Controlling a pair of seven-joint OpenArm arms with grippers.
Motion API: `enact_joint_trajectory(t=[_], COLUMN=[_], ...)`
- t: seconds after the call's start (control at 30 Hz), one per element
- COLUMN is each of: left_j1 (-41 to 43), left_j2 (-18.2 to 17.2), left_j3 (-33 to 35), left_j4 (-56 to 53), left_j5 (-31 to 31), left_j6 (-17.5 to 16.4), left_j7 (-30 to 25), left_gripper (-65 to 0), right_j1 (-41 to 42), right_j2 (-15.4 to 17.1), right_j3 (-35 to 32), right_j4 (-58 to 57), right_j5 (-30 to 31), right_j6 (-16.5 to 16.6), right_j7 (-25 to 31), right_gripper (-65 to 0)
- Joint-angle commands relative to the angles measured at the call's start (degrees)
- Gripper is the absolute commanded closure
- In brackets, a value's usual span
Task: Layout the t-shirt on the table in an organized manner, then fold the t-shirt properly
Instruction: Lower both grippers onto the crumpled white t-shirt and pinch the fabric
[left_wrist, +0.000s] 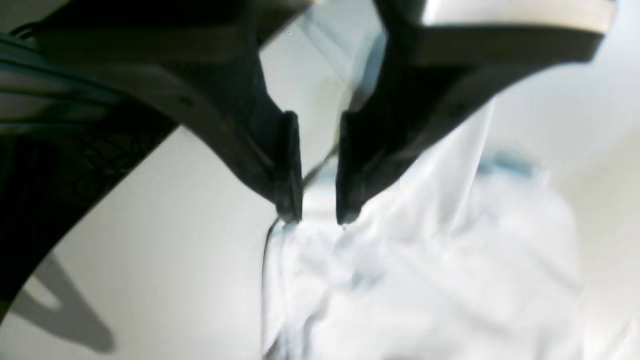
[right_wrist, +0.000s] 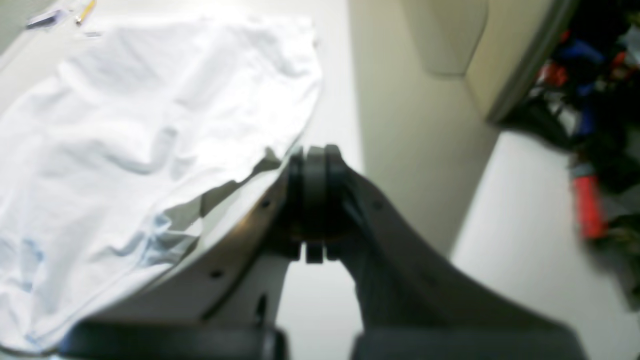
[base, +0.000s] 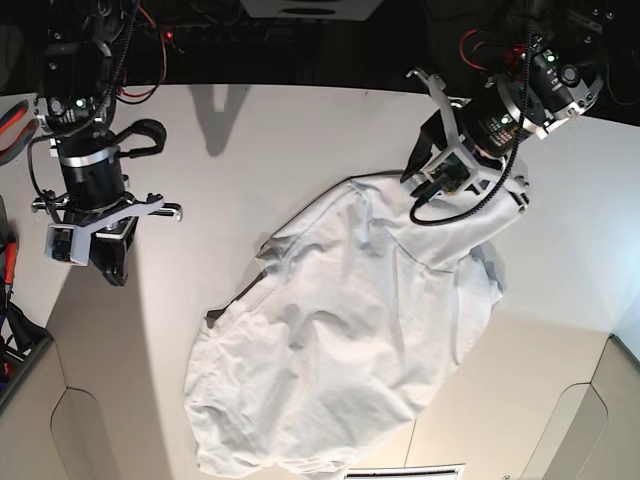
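The white t-shirt (base: 350, 330) lies wrinkled and slanted on the table (base: 290, 140), running from upper right to lower left. My left gripper (base: 428, 185) hangs over its upper right end. In the left wrist view the left gripper (left_wrist: 317, 220) has its dark fingers a narrow gap apart, with the tips at the edge of the t-shirt (left_wrist: 425, 280) and no cloth between them. My right gripper (base: 110, 262) is at the table's left edge, away from the shirt. In the right wrist view the right gripper (right_wrist: 315, 152) is shut and empty, with the t-shirt (right_wrist: 125, 150) to its left.
The table's near edge has rounded cut-outs at the lower left (base: 95, 440) and lower right (base: 575, 430). Red and dark clutter (right_wrist: 590, 150) lies off the table beside the right arm. Cables and gear (base: 250, 40) line the back.
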Motion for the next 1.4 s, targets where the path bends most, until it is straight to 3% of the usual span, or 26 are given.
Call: enact_joint_trajectory(t=[0.0,0.1,0.13,0.33,0.5,0.67,0.83,1.03,1.13,1.27,1.37], left_j1=[-0.9,-2.71,-3.13,-6.95,-11.93,-16.22,-16.39,-16.39,-16.37,-16.22,-16.22], left_j2=[-0.44,0.02,0.63,3.82,3.82,4.31,4.33,4.33,4.33,4.35,4.35], left_j3=[1.05,3.82,4.17,4.33,4.33,4.33,4.66,4.7,4.7,4.7,4.7], left_j4=[0.28,-1.18,-1.51,-6.32,-15.19,-21.79,-22.14,-22.14,-22.14,-22.14,-22.12], left_j5=[0.39,1.73,1.86,3.3,7.82,7.8,7.82,7.82,7.8,7.78,7.78], left_j6=[0.61,0.63,0.63,0.59,0.96,2.51,2.54,2.54,2.54,2.51,2.54], left_j7=[-3.13,-10.86,-11.87,-11.65,-11.67,-11.65,-11.69,-11.65,-10.6,-9.46,-9.33], left_gripper=[-15.6,-15.6,-15.6,-15.6,-30.2,-30.2,-30.2,-30.2,-30.2,-30.2,-30.2], right_j1=[1.88,5.75,6.88,12.24,16.74,25.73,38.62,53.66,59.28,61.31,59.6], right_j2=[-0.59,-1.84,-1.86,-1.9,-2.08,-2.23,-3.8,-5.16,-4.96,-4.55,-4.72], right_j3=[0.26,0.26,0.24,0.24,0.26,0.26,2.51,8.74,10.84,10.99,10.97], right_j4=[-1.36,-9.38,-11.78,-18.56,-18.93,-25.66,-42.62,-65.94,-79.34,-90.86,-91.56], right_j5=[-0.09,-0.07,-0.11,-0.11,-0.07,1.79,4.44,4.68,-0.68,-1.16,-0.94], right_j6=[-0.07,-0.17,-0.17,-0.15,-0.13,-0.09,1.64,1.75,1.29,-0.72,-1.25], right_j7=[1.31,1.33,1.33,1.33,-1.33,-1.86,-1.27,2.56,8.68,17.84,17.97], right_gripper=[0.0,-20.6,-23.2,-23.6,-26.8,-30.5,-32.6,-32.6,-32.6,-32.6,-32.6])
